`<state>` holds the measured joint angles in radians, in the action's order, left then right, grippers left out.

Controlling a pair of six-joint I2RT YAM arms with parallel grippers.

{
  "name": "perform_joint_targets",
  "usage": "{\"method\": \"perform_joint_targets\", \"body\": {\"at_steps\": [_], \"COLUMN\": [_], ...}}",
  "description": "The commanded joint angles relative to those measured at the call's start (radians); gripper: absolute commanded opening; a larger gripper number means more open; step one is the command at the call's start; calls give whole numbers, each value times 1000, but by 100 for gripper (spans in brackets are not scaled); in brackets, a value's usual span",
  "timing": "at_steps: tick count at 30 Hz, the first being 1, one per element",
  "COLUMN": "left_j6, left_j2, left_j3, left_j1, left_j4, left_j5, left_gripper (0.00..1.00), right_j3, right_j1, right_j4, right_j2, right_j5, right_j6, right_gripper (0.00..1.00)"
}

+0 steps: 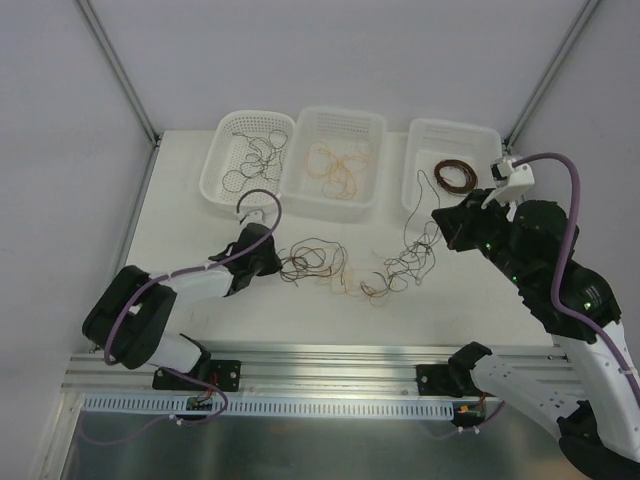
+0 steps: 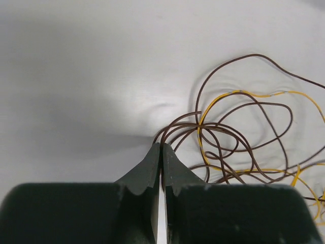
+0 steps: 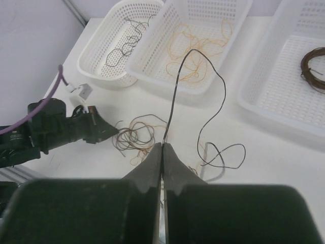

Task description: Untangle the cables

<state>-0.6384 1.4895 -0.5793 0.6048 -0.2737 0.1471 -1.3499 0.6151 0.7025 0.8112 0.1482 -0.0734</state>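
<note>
The cables (image 1: 318, 262) lie tangled in the middle of the table: brown, orange-yellow and black thin wires. My left gripper (image 1: 276, 262) rests low at the tangle's left end. In the left wrist view it (image 2: 161, 145) is shut on a few brown wires (image 2: 244, 109), with a yellow wire (image 2: 264, 94) looped among them. My right gripper (image 1: 438, 222) is raised over the tangle's right end. In the right wrist view it (image 3: 162, 145) is shut on a black wire (image 3: 175, 91), which arches up and loops back down to the table.
Three white baskets stand along the back. The left basket (image 1: 212, 170) holds black wires, the middle basket (image 1: 296, 190) orange wires, and the right basket (image 1: 420, 140) a wound dark-brown wire ring (image 1: 455, 175). A metal rail (image 1: 320, 365) runs along the near edge.
</note>
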Motion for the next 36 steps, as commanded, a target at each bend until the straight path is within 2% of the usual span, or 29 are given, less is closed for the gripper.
{"method": "perform_joint_targets", "body": {"at_steps": [1, 7, 9, 12, 17, 19, 20, 21, 22, 23, 24, 25, 26, 30, 32, 36], "left_j6": [-17, -24, -24, -6, 26, 42, 49, 58, 74, 95, 101, 115, 114, 94, 94, 166], "left_j2": [-150, -323, -391, -475, -567, -627, -649, -678, -687, -693, -702, -704, -707, -669, -640, -514], "left_j3": [56, 62, 70, 73, 53, 41, 27, 18, 7, -13, -20, -25, -24, -13, -1, -14], "left_j1": [-109, -249, -304, -318, -318, -310, -304, -297, -271, -252, -234, -174, -142, 48, 155, 326], "left_j4": [146, 408, 441, 455, 501, 511, 505, 487, 478, 469, 458, 418, 392, 242, 126, -48], "left_j5": [58, 202, 221, 174, 131, 63, 31, -51, -91, -124, -145, -221, -247, -314, -328, -293], "left_gripper": [0, 0, 0, 0, 0, 1, 12, 17, 24, 35, 40, 45, 58, 81, 85, 84], "right_j3": [-69, -137, -150, -146, -7, 46, 98, 122, 145, 170, 204, 219, 230, 264, 268, 279], "right_j1": [-17, -23, -25, -26, -25, -23, -25, -25, -23, -21, -20, -17, -12, 8, 15, 34], "right_j4": [46, 72, 69, 65, 9, -21, -38, -73, -93, -112, -145, -158, -178, -205, -213, -227], "right_j2": [-15, 0, 2, 26, 46, 62, 66, 69, 72, 75, 78, 80, 89, 111, 115, 118], "right_j5": [39, 96, 111, 65, -28, -48, -70, -75, -78, -76, -73, -67, -53, -9, -1, 5], "right_j6": [61, 119, 129, 121, 78, 26, 14, -20, -37, -51, -74, -86, -94, -127, -138, -154], "right_gripper": [1, 1, 1, 1, 1, 1, 1, 1, 1, 1, 1, 1, 1, 1, 1, 1]}}
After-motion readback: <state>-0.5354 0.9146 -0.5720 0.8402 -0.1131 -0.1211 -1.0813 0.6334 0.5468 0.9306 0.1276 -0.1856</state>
